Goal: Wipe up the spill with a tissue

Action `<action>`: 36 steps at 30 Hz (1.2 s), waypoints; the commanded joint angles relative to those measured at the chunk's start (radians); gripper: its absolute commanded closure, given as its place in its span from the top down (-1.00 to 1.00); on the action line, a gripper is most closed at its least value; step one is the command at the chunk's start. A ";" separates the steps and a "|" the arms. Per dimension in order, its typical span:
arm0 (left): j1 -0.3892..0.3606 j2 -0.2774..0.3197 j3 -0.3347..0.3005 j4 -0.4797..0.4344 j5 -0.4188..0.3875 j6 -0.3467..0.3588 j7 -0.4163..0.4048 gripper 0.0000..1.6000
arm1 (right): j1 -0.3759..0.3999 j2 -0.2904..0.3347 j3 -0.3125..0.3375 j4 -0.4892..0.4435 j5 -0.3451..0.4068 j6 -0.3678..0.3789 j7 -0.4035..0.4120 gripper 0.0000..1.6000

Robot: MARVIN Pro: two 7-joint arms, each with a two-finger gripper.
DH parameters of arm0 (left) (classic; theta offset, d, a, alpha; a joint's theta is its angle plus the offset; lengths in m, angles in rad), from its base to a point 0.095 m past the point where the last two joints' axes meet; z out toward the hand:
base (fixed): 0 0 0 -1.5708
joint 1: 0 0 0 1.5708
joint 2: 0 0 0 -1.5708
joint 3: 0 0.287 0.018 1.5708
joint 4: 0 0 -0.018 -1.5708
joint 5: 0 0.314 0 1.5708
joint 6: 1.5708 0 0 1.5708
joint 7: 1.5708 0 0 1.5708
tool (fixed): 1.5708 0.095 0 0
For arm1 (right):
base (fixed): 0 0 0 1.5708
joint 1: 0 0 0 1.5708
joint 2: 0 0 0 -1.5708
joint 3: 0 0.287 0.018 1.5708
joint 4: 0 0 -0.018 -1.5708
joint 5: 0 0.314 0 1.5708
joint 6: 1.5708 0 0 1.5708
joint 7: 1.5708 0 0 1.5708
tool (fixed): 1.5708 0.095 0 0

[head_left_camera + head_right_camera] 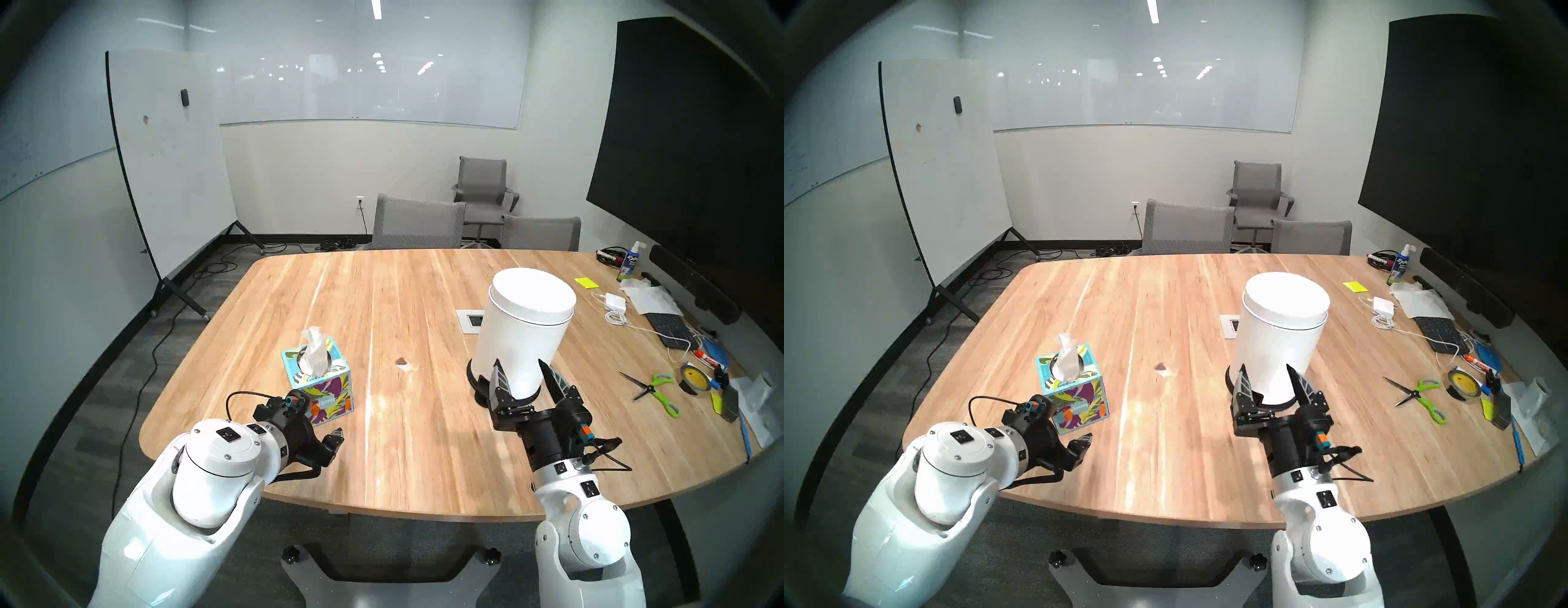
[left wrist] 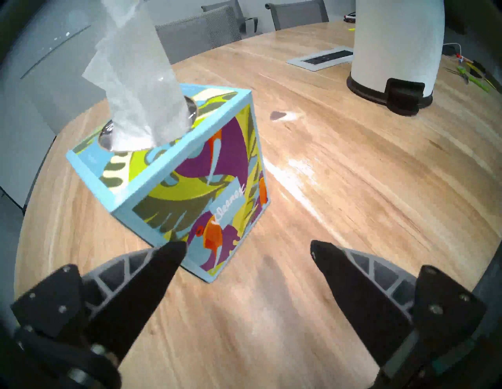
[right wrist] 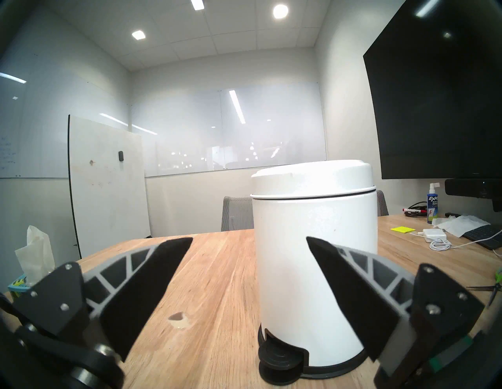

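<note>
Tissue (image 1: 315, 350) seen upright in its box (image 1: 319, 384) on the desk (image 1: 424, 446), spill (image 1: 400, 361) between box and bin (image 1: 524, 335); both grippers' fingers spread, empty; fetching step judged pending, left gripper (image 2: 248, 248) to be raised to the sheet.

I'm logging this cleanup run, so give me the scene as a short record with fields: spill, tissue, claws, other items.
spill: small dark brown blotch on the wooden table, between the tissue box and the bin
tissue: white sheet sticking up from the leaf-print tissue box
left claw: open, empty, just in front of the box
right claw: open, empty, facing the white pedal bin
stage: tissue not yet pulled, spill not wiped
</note>
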 commanded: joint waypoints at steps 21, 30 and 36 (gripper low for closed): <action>-0.170 -0.144 0.029 0.188 0.000 -0.024 0.116 1.00 | 0.002 0.002 0.001 -0.022 0.000 -0.003 0.002 1.00; -0.192 -0.175 -0.006 0.227 -0.014 -0.016 0.151 1.00 | 0.002 0.002 0.001 -0.022 0.000 -0.003 0.002 1.00; -0.234 -0.184 -0.030 0.306 -0.029 -0.037 0.159 1.00 | 0.002 0.002 0.001 -0.022 0.000 -0.004 0.002 1.00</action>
